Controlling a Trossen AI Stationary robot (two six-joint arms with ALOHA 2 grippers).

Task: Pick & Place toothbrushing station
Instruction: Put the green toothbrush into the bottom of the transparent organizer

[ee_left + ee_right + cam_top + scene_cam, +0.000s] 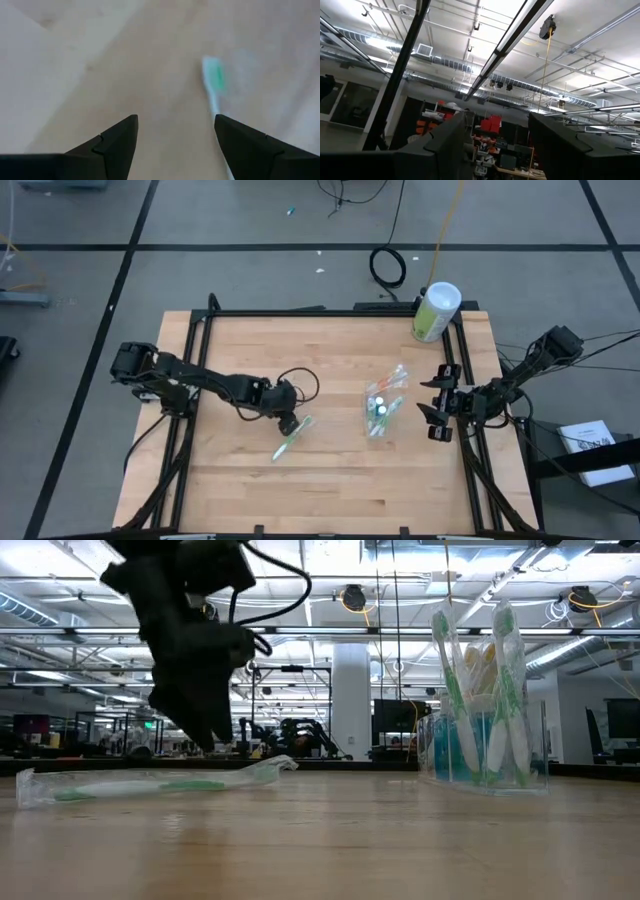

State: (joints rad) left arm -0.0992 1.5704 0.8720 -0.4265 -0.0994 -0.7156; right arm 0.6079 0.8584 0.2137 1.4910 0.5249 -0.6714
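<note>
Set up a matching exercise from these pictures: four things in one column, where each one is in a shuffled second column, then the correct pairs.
Things:
1. wrapped toothbrush
2. clear cup
3. pale-green canister
4. right gripper

Places:
A. far right corner of the table
B. standing mid-table, toothbrushes inside
C. open, at the table's right edge beside the cup
D. lying flat on the wood under the open left gripper

Pairs: 1-D, 2-B, 3-A, 4-C

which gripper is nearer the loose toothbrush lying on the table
Left. The left gripper hovers open right over the toothbrush; the right gripper waits beyond the cup.
</note>
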